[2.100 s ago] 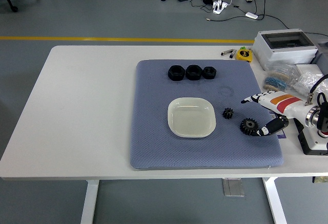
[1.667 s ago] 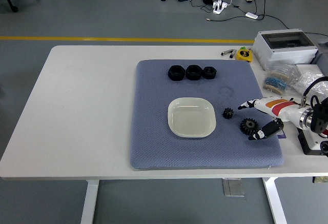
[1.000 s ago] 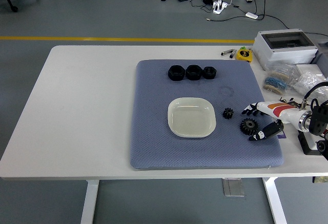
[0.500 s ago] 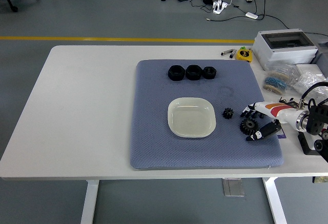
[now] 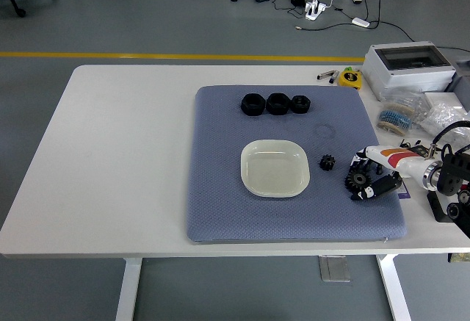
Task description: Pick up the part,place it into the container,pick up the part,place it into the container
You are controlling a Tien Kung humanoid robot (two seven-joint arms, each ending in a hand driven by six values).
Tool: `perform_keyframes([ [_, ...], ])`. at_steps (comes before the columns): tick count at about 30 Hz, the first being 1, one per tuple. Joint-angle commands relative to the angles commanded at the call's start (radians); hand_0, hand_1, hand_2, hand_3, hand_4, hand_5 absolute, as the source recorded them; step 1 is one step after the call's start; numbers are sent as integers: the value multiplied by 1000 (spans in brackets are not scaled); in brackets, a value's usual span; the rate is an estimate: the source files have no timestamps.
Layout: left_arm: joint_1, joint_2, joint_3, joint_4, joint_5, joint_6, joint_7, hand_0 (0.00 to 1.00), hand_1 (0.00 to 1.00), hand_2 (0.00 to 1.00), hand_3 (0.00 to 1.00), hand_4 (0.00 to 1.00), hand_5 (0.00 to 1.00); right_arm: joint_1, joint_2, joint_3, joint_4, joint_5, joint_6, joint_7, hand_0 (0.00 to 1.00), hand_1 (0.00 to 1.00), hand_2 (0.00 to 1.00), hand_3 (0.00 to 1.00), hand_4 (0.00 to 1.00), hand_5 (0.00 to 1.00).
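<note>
A large black gear (image 5: 355, 181) lies on the blue mat (image 5: 220, 196) near its right edge. A small black gear (image 5: 327, 162) lies just left of it. The white square dish (image 5: 250, 153) stands empty at the mat's middle. My right hand (image 5: 359, 179) reaches in from the right, low over the mat. Its fingers (image 5: 360, 161) curl down on the large gear's far side and its thumb (image 5: 371, 191) presses on the near side. The gear rests on the mat between them. My left arm is out of view.
Three black ring-shaped parts (image 5: 277, 103) stand in a row at the mat's far edge. A grey electrical box (image 5: 407, 66), a yellow tape measure (image 5: 349, 77) and bags of small parts (image 5: 411, 114) crowd the table's right side.
My right hand has come down over the large gear. Its fingers and thumb have drawn in around the gear. Both gears and the dish have stayed in place.
</note>
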Motion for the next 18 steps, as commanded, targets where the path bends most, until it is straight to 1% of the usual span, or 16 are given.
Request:
perform_keyframes([
  [1, 0, 0, 0, 0, 1, 0, 0, 749, 764, 788, 710, 744, 688, 1, 1, -3, -4, 2, -3, 0, 324, 466, 521, 539, 964, 380],
  [2, 0, 0, -1, 0, 1, 0, 0, 748, 764, 789, 709, 744, 689, 2, 2, -5, -7, 2, -5, 0, 238, 428, 489, 530, 915, 356],
  [7, 1, 1, -1, 0, 2, 0, 0, 748, 764, 789, 709, 744, 689, 2, 2, -9, -17, 8, -15, -1, 238, 428, 489, 530, 915, 356],
  [8, 1, 1, -1, 0, 2, 0, 0, 747, 764, 789, 709, 743, 688, 1, 3, -9, -18, 9, -18, -2, 155, 363, 435, 512, 856, 365],
  [14, -1, 0, 0, -1, 1, 0, 0, 747, 764, 789, 709, 743, 688, 3, 5, -10, -14, 27, -35, -5, 155, 363, 435, 512, 856, 365],
  [15, -1, 0, 0, -1, 0, 0, -1, 749, 764, 789, 708, 743, 687, 3, 4, -10, -12, 31, -38, -6, 100, 307, 399, 497, 811, 390],
  [18, -2, 0, 2, 0, -3, 0, -2, 749, 764, 789, 708, 743, 687, 2, 2, -4, -2, 39, -42, -6, 100, 307, 399, 497, 811, 390],
])
